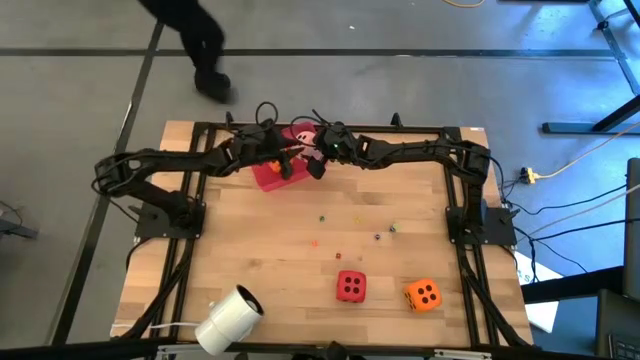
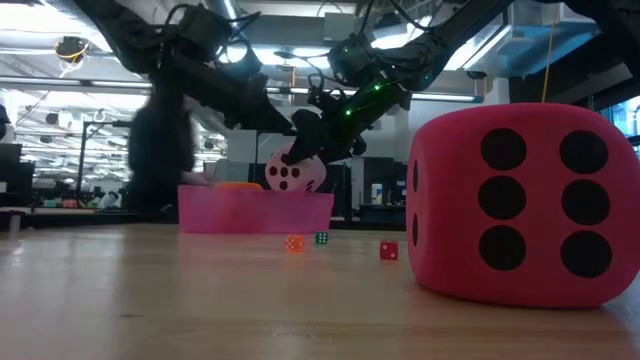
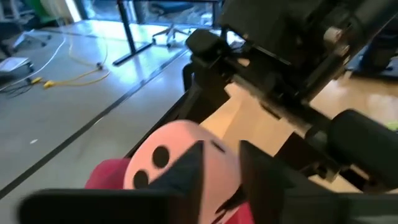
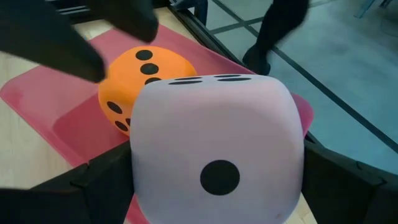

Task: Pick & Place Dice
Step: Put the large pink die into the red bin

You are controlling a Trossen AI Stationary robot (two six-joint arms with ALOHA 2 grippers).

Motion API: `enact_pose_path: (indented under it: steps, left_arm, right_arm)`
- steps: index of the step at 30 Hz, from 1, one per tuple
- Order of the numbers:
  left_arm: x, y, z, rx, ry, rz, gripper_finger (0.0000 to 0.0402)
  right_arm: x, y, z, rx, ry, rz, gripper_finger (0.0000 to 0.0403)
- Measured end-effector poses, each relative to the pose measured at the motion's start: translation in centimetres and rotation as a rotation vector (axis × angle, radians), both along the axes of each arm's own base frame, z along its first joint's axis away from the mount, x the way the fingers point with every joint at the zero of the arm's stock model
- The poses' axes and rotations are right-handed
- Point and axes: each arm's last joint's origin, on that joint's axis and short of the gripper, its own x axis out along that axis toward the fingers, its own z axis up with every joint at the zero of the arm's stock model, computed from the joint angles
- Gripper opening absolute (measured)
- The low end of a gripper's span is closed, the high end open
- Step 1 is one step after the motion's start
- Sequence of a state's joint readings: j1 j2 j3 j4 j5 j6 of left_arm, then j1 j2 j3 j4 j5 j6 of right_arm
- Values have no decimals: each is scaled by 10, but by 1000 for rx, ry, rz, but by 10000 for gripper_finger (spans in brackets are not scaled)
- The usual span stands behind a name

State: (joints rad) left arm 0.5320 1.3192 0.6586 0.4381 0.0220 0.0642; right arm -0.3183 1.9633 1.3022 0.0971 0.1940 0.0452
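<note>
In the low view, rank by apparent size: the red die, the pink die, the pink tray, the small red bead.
1. Red die, largest, though it sits nearest the camera, so this is unsure as true size.
2. Pink tray.
3. Pink die, held above the tray.
4. Small red bead.

Landmark: red tray (image 1: 268,177), at the table's far edge.
Left gripper (image 1: 287,160): over the tray.
Right gripper (image 1: 318,150): just beside the tray, holding the pink die (image 1: 303,133).
Red die (image 1: 350,286): well apart from the tray, near edge.
Orange die (image 1: 423,295): beside the red die.
Beads (image 1: 356,228): scattered between tray and dice.
White roll (image 1: 229,319): near-left corner.
</note>
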Motion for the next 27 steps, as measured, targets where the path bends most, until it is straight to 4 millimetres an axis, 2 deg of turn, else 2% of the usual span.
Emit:
enact_pose_path:
  steps: [3,4,11,17,27]
  left_arm:
    - [2,1,-3,17,10,-33,19]
    - [3,1,-3,23,16,-42,11]
    - [4,0,-5,26,20,-90,1]
    - [4,0,-4,33,14,-91,0]
    - [6,0,-1,46,-22,-118,1]
  right_arm:
    - [0,0,0,0,-1,-1,376]
    - [0,-1,0,0,-1,-2,376]
    - [-2,-7,1,7,-12,-7,395]
    - [-2,-11,2,109,-76,32,396]
    - [-2,-11,3,89,-72,45,399]
